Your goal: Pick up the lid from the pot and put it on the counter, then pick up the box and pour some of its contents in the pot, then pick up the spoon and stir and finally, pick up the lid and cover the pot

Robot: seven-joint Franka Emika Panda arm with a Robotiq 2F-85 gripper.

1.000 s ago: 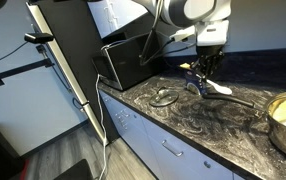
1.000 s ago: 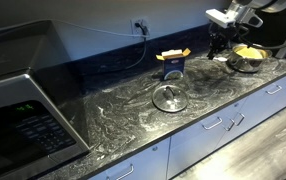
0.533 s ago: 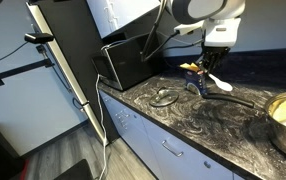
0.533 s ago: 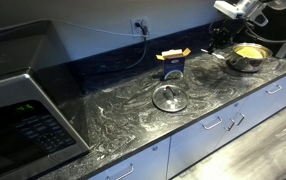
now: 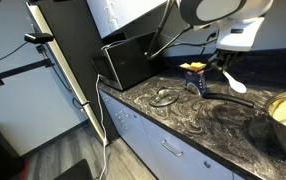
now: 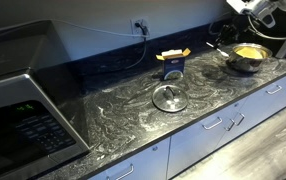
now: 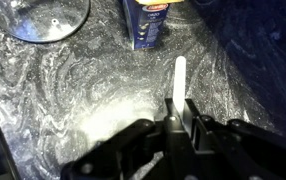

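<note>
Gripping the spoon (image 7: 180, 72), hand (image 7: 175, 108) clamped, higher off the counter (image 5: 213, 120) than before, nearer the pot (image 6: 245, 65).

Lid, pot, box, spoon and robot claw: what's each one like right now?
lid: off the pot, flat on the counter.
pot: uncovered, something yellow inside.
box: standing upright, top flaps open.
spoon: gripped, off the counter.
gripper: shut on the spoon.

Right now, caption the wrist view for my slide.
End effector gripping the white spoon over the marbled counter, with the box and glass lid beyond.
</note>
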